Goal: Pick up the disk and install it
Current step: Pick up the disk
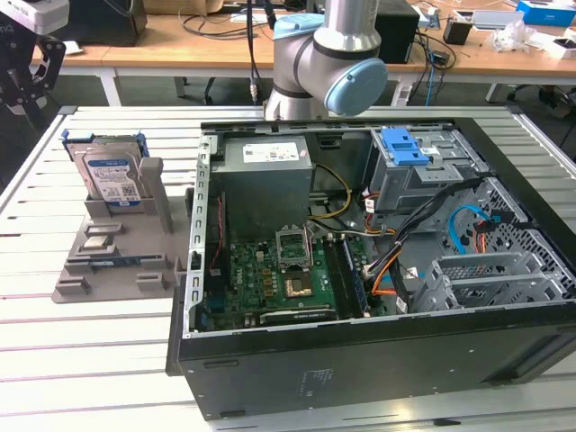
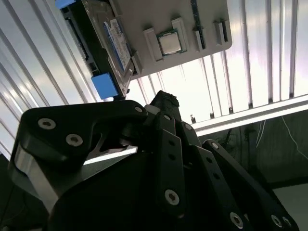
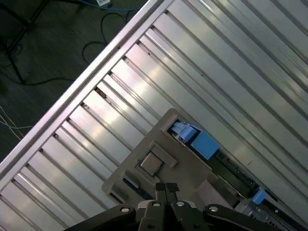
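Disk (image 1: 110, 173) stands on edge in a slot of the grey holder (image 1: 108, 270), on the exterior view's left, well apart from the open computer case (image 1: 378, 360). A blue carrier frame rims it.

Gripper (image 3: 166, 188) hangs above the holder, clear of the disk. In the first wrist view the 2 fingertips sit almost together with nothing between them.

Risks, judged from this pose:
1. Fingers this narrow cannot straddle the disk. A descent like this would likely strike its top edge, tipping it or shoving the holder.
2. A processor chip (image 3: 150, 163) lies in a pocket near the disk slot, so an off-line approach could knock it.
3. A grip on the plastic frame alone may flex and slip.
4. Cables (image 1: 418, 227) crowd the drive cage (image 1: 423, 180) and could snag a carried disk.
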### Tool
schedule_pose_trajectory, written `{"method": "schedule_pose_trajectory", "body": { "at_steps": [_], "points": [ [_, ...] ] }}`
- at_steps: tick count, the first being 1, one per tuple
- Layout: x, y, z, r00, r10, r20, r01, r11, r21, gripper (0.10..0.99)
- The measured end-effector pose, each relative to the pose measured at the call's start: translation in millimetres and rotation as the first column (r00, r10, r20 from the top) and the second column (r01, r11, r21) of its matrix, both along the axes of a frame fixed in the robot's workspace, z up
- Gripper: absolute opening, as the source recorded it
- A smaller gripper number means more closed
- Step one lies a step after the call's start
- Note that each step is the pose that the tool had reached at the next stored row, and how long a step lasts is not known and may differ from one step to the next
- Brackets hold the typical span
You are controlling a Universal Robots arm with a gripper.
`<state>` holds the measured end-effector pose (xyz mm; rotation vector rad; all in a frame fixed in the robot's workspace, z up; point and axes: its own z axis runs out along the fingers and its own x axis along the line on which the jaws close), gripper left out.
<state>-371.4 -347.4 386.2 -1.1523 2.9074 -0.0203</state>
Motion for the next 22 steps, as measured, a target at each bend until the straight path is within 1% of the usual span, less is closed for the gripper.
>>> {"method": "schedule_pose_trajectory", "body": {
  "at_steps": [3,4,5,8,10,15,22],
  "points": [
    [0.0,0.0,0.0,0.9994,0.034,0.0,-0.034,0.9994,0.0,0.106],
    [0.0,0.0,-0.1,0.9981,0.061,0.0001,-0.061,0.9981,0.0,0.106],
    [0.0,0.0,0.0,0.9971,0.076,0.0,-0.076,0.9971,0.0,0.106],
    [0.0,0.0,0.0,0.9943,0.107,0.0,-0.107,0.9943,0.0,0.106],
    [0.0,0.0,0.0,0.9908,0.135,0.0001,-0.135,0.9908,0.0,0.106],
    [0.0,0.0,0.0,0.9842,0.177,0.0001,-0.177,0.9842,0.0,0.106],
    [0.0,0.0,0.0,0.9726,0.232,0.0,-0.232,0.9726,0.0,0.106]
  ]
}}
